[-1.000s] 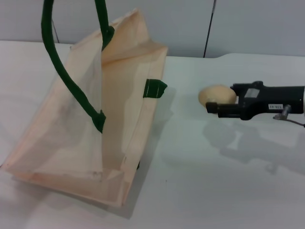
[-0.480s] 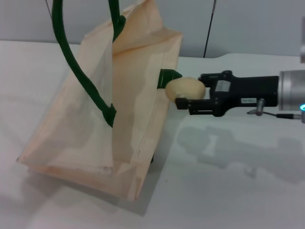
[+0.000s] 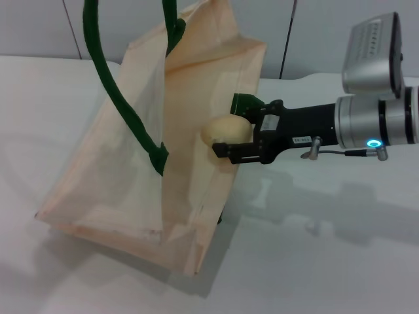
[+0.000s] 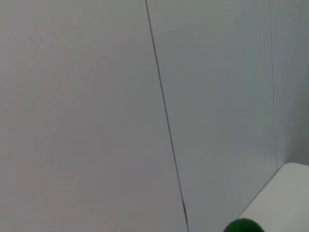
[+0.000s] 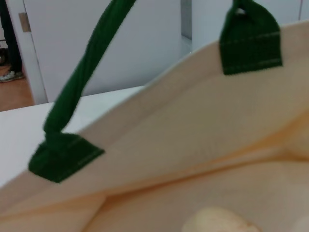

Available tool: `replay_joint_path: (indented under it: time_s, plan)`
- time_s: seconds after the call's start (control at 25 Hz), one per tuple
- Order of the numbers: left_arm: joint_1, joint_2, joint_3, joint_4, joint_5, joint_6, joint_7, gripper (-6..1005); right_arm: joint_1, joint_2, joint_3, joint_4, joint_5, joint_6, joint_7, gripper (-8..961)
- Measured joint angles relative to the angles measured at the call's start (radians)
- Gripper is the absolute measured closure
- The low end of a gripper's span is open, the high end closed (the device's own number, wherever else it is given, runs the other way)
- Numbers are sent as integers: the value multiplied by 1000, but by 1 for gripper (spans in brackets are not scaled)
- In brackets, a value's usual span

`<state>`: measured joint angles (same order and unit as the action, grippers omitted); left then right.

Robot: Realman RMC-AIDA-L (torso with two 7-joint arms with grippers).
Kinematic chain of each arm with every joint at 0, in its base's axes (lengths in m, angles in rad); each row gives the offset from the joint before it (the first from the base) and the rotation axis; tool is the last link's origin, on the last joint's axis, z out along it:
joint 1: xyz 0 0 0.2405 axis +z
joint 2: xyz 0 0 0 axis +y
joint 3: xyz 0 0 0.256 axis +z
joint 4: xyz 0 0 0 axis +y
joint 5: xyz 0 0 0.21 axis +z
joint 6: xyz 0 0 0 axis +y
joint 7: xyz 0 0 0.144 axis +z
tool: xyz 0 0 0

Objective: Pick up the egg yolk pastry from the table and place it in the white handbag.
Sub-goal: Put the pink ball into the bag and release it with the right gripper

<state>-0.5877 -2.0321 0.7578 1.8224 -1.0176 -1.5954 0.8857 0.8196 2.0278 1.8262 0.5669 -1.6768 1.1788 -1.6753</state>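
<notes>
The right gripper [image 3: 230,145] was clenched on the egg yolk pastry [image 3: 226,131], holding it at the white handbag [image 3: 131,170] mouth for dropping in. The bag hung by its handles [image 3: 108,85], keeping it open

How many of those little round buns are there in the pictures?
1. The egg yolk pastry sits in the right gripper, over the white handbag's open mouth. More could hide inside the bag.

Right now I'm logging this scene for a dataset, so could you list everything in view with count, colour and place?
Round matte egg yolk pastry: one, pale yellowish-tan, held at the bag's open mouth.
Semi-sheer fabric white handbag: one, cream-peach, tilted on the table, left of centre.
Thick rope handles: two, dark green, rising above the bag.
Table: one, white, underneath.
Wall panels: pale grey, behind.
Right tool: one, black, shut on the pastry.
Left tool: not in view.
</notes>
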Motion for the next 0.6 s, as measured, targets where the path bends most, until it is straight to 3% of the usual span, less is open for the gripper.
replay_joint_path:
  time_s: [0.24,0.6]
  plan:
    - [-1,0,1,-1,0,0,0,871,12,0,-70,-13,92,-6,-42,298]
    - [-5,0,2,-7,0,0,3,870,28,1,-94,-13,107,-11,-45,300]
